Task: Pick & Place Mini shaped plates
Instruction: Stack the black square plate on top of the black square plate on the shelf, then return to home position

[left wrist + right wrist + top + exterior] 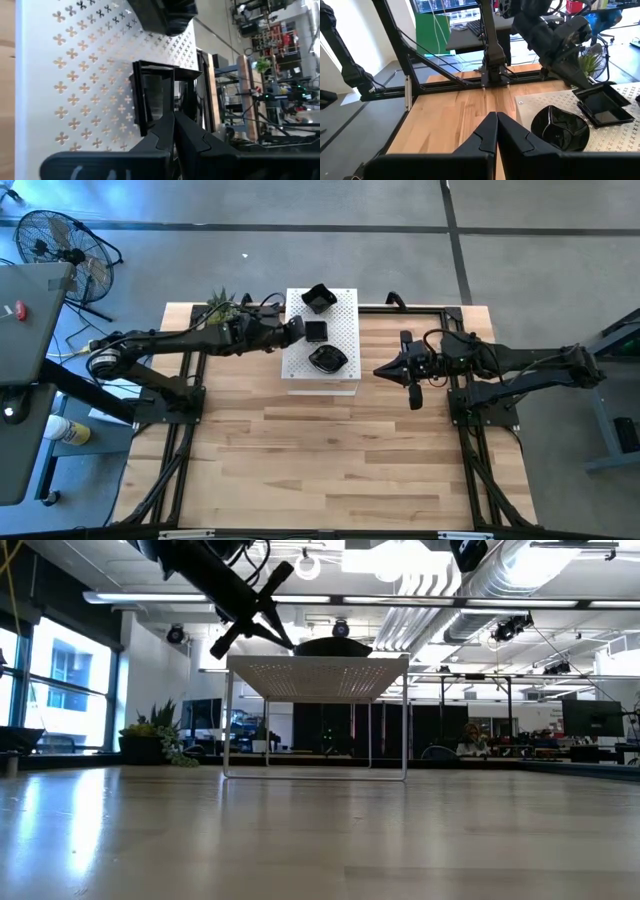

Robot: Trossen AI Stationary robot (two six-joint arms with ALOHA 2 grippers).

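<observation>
Left gripper (296,328) closed, fingertips on the near rim of the square black plate (316,331) mid-board; from the left wrist view, fingers (165,131) pinched together right at that plate's edge (150,97), unclear whether the rim is actually pinched. Right gripper (382,370) closed, holding nothing, hovering over bare counter (330,450) just right of the white perforated board (345,315). Three mini shaped plates on the board: angular one (319,298) at the far end, square one in the middle, wavy-edged one (327,359) near the front edge. Wavy plate (559,127) closest to the right gripper, a bit apart. Board raised on thin legs (318,676), set toward the counter's far edge. Green plant (220,305) at far left corner beside the left arm. Wide open wood in front of the board.
</observation>
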